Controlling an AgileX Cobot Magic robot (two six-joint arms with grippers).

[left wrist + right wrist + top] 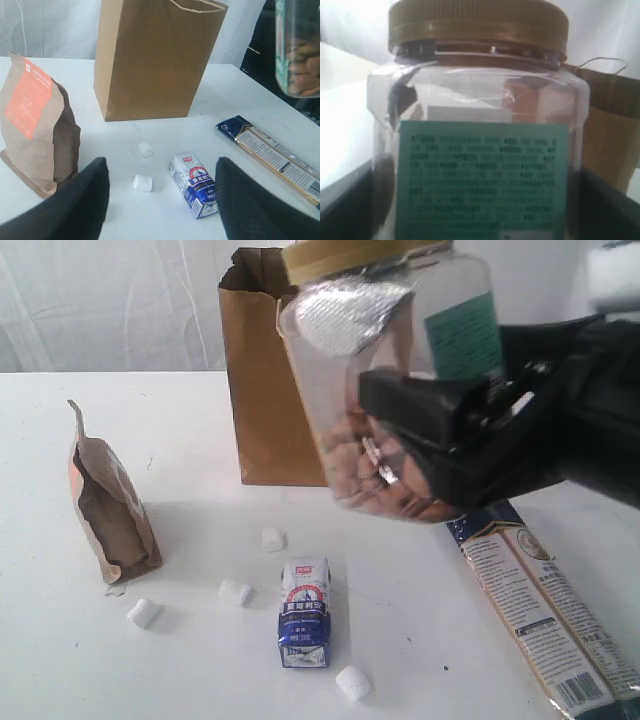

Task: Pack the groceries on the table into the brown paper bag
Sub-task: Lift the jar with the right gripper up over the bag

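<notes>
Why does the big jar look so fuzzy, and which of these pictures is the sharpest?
Exterior view: the gold-lidded jar, near the lens, is soft-edged; the blue-white carton is sharper. Right wrist view: the jar fills the frame, label text smeared. Left wrist view: sharpest, brown paper bag crisp, only the left claw blurred.

I saw the paper bag [265, 390] standing upright at the back of the table [60, 670], near its middle. The pouch [108, 505] stood well to the bag's left and nearer the front. The carton [305, 612] lay in front of the bag, with 4 marshmallows [236, 591] scattered around it: 1 just behind it, 2 to its left, 1 at its front right. 1 noodle pack [540, 610] lay on the right. The jar [385, 370] hung off the table in the right gripper [410, 440], right of the bag and nearer the camera.
</notes>
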